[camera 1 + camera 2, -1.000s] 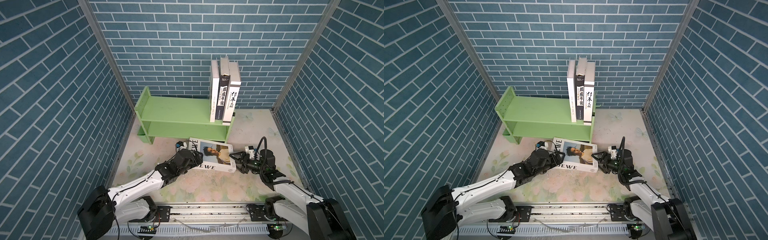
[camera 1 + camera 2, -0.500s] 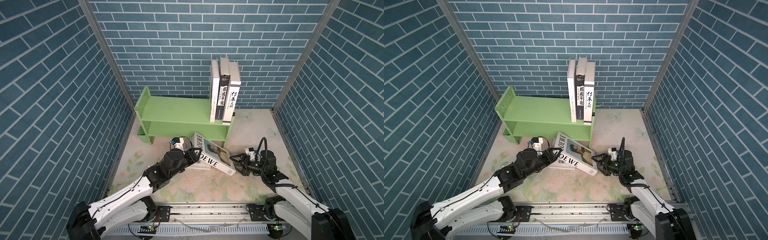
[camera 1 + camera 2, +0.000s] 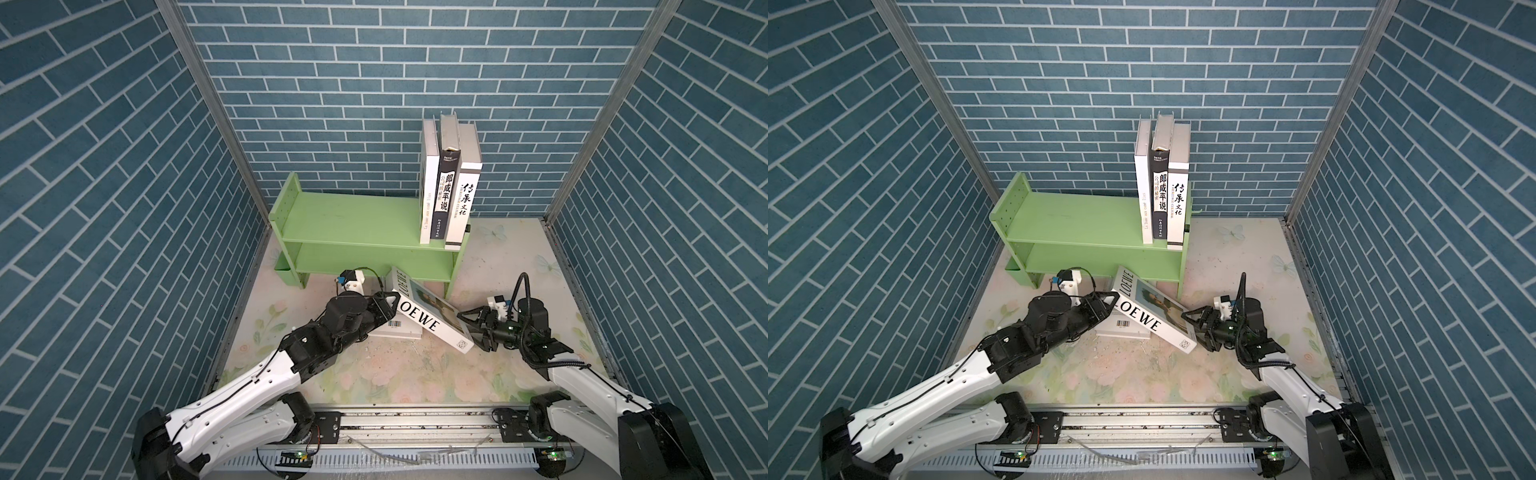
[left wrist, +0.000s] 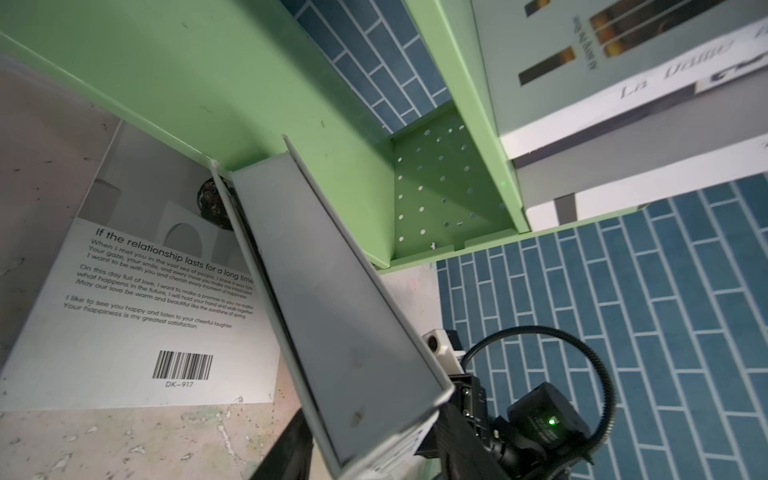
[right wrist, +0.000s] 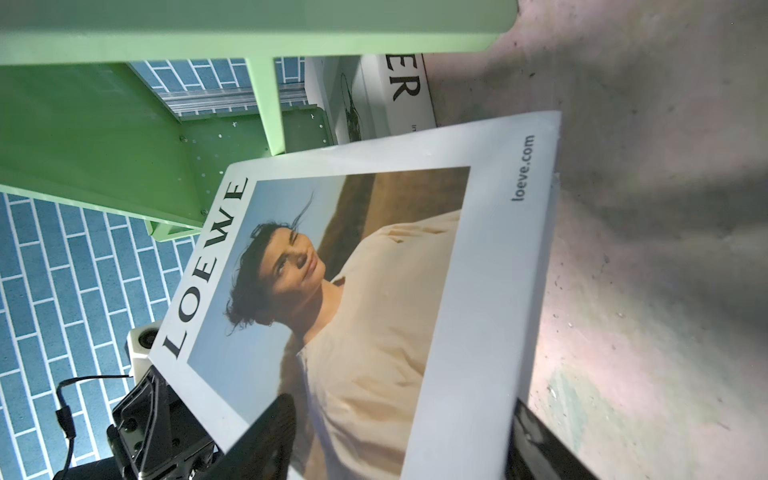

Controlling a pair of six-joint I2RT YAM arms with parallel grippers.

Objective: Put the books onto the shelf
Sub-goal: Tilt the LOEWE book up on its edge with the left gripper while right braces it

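A white LOEWE book hangs tilted over the floral mat in front of the green shelf. My left gripper is shut on its raised left end. My right gripper holds the low right end, one finger over the cover and one behind the book. A second white book lies flat on the mat under the raised end, barcode side up. Three books stand upright at the right end of the shelf's top board.
The shelf's lower board and its right leg are just behind the tilted book. Blue brick walls close in the left, back and right. The arms' rail runs along the front edge.
My left gripper closed on the LOEWE book's left end and lifted it, tilting the book and baring the flat book beneath. The right gripper stayed at the book's right end.
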